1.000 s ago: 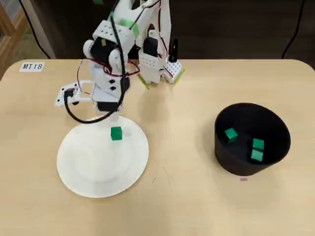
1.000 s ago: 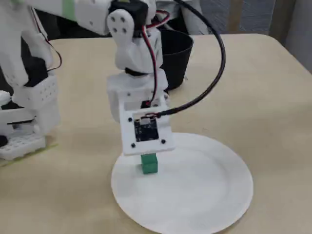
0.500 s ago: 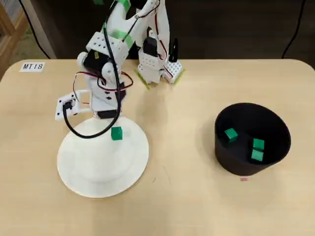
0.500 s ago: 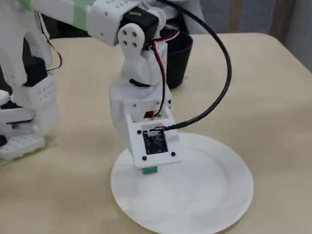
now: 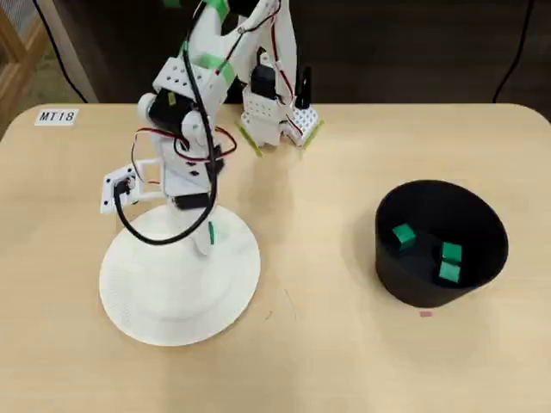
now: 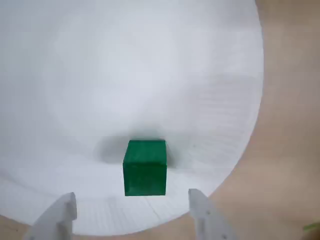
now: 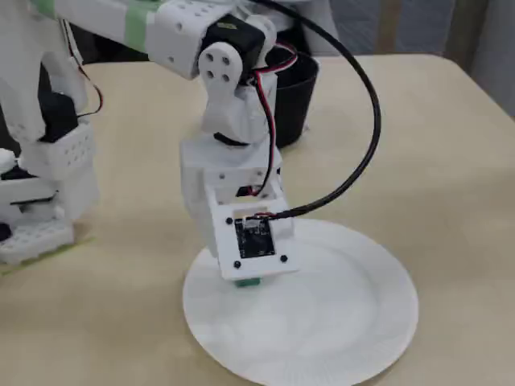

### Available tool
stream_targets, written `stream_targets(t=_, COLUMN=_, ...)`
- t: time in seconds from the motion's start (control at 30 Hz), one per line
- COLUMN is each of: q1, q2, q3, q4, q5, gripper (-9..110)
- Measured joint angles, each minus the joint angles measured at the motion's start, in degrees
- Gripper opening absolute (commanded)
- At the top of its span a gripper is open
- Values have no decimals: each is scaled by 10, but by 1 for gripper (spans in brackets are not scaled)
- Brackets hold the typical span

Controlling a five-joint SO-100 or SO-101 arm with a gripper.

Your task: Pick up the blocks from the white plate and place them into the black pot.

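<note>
One green block (image 6: 145,167) lies on the white plate (image 6: 150,75), near its edge. My gripper (image 6: 131,198) is open and low over it, one white fingertip (image 6: 67,205) on each side, neither touching it. In the overhead view the arm covers most of that block (image 5: 211,232) at the plate's (image 5: 164,292) upper right. The fixed view shows only a green sliver (image 7: 248,281) under the wrist camera board, on the plate (image 7: 338,314). The black pot (image 5: 441,241) stands at the right with three green blocks (image 5: 403,234) inside; in the fixed view the pot (image 7: 294,88) is behind the arm.
The arm's base (image 5: 275,112) sits at the table's back edge. A black cable (image 5: 138,224) loops out left of the wrist over the plate's rim. A label reading MT18 (image 5: 58,115) is at the back left. Bare wood table (image 5: 318,258) separates plate and pot.
The wrist has come down and forward over the block, which now sits between the open fingers. The block itself has not moved, and the pot's contents are unchanged.
</note>
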Motion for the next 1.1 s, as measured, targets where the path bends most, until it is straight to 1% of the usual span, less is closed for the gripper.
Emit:
stream_targets(t=0.17, q1=1, q2=-18, q3=0, q4=0, q5=6, gripper=30)
stream_targets(t=0.3, q1=1, q2=-26, q3=0, q4=-14, q5=11, gripper=23)
stream_targets(t=0.33, q1=1, q2=-31, q3=0, q4=-18, q5=15, gripper=20)
stream_targets(t=0.43, q1=1, q2=-43, q3=0, q4=-33, q5=27, gripper=0)
stream_targets(t=0.47, q1=1, q2=-50, q3=0, q4=-39, q5=34, gripper=-2)
stream_targets(t=0.8, q1=-6, q2=-54, q3=-9, q4=-40, q5=51, gripper=-2)
stream_targets(t=0.93, q1=-24, q2=9, q3=-33, q4=-40, q5=83, gripper=-2)
stream_targets(t=1.1, q1=-91, q2=105, q3=-105, q4=-35, q5=131, gripper=-2)
